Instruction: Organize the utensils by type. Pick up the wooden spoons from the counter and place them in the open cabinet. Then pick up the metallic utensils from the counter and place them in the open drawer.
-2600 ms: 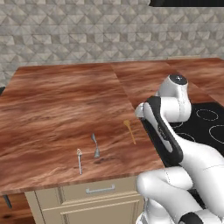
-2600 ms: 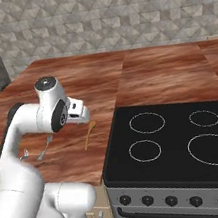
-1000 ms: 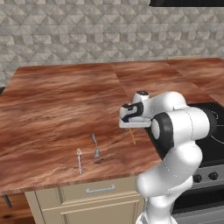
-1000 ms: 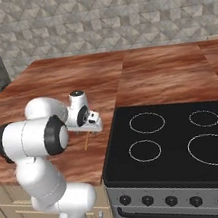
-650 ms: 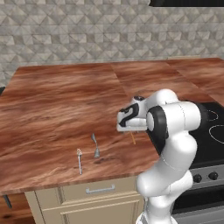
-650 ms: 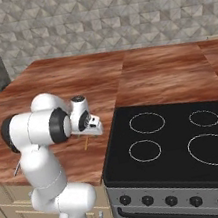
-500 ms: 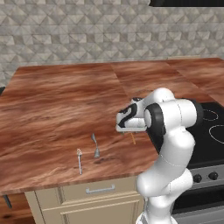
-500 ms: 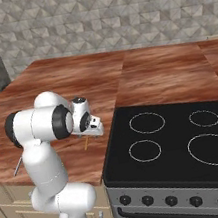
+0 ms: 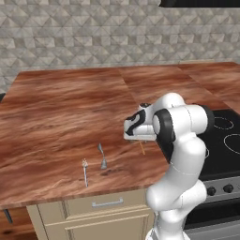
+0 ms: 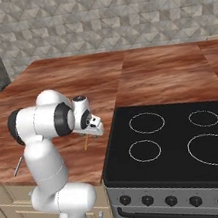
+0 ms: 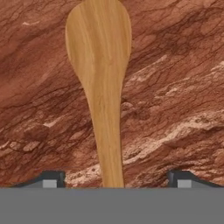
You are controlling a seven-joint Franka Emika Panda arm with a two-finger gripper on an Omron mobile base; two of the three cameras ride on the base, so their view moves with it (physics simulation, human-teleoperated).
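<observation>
The tan wooden spoon (image 11: 103,65) lies flat on the reddish-brown counter (image 9: 56,117), near the stove edge. My gripper (image 11: 113,179) is down at the counter, open, with one fingertip (image 11: 50,178) on each side of the spoon's handle and clear gaps between. From the base views the hand (image 9: 138,138) covers most of the spoon, and only the handle end (image 9: 142,148) (image 10: 87,141) pokes out. A silver spoon (image 9: 101,156) and a silver fork (image 9: 85,171) lie to the left, near the front edge. The open cabinet and open drawer are out of view.
A black stovetop (image 10: 177,139) adjoins the counter on the right of the hand. A shut cream drawer front (image 9: 108,204) sits under the counter's front edge. The stone-tiled wall (image 9: 93,37) runs along the back.
The hand has come down lower over the wooden spoon, and the arm has folded in closer. The spoon and the two metal pieces have not moved.
</observation>
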